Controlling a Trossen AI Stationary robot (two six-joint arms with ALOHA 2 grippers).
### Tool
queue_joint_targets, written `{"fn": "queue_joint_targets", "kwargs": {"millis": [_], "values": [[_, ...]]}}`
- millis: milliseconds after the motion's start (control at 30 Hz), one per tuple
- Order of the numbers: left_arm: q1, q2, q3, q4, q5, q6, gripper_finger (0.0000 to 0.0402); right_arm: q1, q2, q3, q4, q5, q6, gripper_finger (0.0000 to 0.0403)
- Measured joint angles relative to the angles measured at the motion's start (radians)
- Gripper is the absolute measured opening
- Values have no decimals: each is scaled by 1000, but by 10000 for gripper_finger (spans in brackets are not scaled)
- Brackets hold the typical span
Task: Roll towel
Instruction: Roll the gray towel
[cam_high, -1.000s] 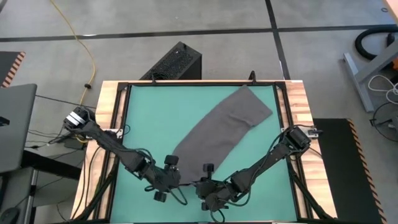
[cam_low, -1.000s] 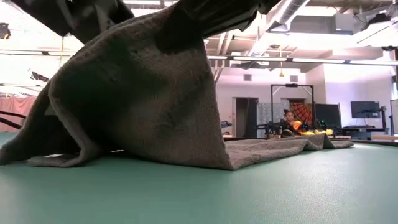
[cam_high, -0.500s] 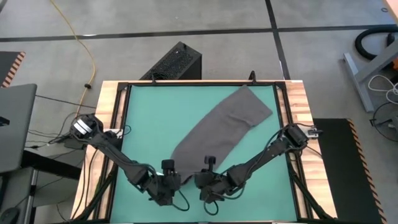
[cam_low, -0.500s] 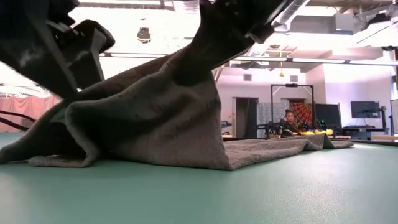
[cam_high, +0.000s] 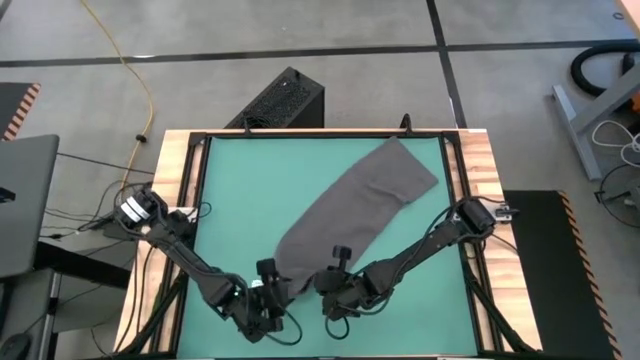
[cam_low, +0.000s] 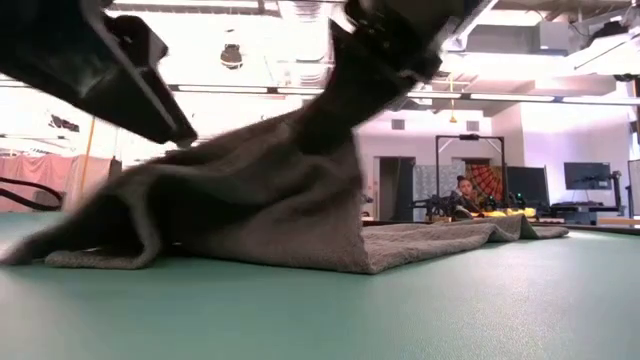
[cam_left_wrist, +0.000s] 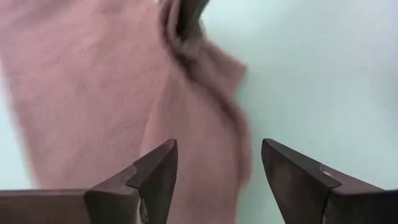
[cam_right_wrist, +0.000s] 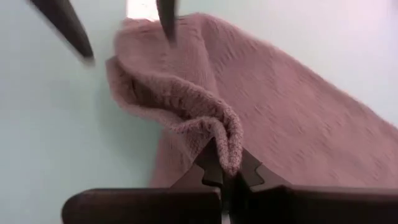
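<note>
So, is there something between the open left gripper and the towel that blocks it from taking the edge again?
Nothing visible blocks it. The left gripper is open above the towel, with only bare green mat around. The right gripper is shut on the towel's near edge, beside the left one.

Overhead view: even, diffuse light, soft shadows only, no glare on my green worktop (cam_high: 240, 190). Sharp across the frame.

Low view: strongly backlit. Bright ceiling strips (cam_low: 250, 92) blow out the upper background, so my arms read as dark silhouettes. The plain dark grey soft cloth towel (cam_low: 250, 210) is motion-smeared along its left edge; the far room stays crisp.

Both wrist views: washed out and pale, with the towel cast pinkish. Motion blur throughout; my near fingers (cam_left_wrist: 152, 177) soft-edged.
</note>
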Motion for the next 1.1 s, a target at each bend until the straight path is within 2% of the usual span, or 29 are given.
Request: {"fn": "queue_joint_targets", "kwargs": {"millis": [167,333,500,800,1100], "values": [[-63,0,17,-10,-55,37,222,-12,-37,0,-112,4,63,19],[-77,32,20,-1,83,50,218,-11,-46,1,-107,4,60,19],[-60,94,19,42,207,72,183,-16,-47,1,-106,4,66,19],[-19,110,18,19,215,137,116,-7,-47,1,-107,3,85,21],[58,107,20,-94,353,111,106,-9,-47,1,-111,-1,84,21]]}}
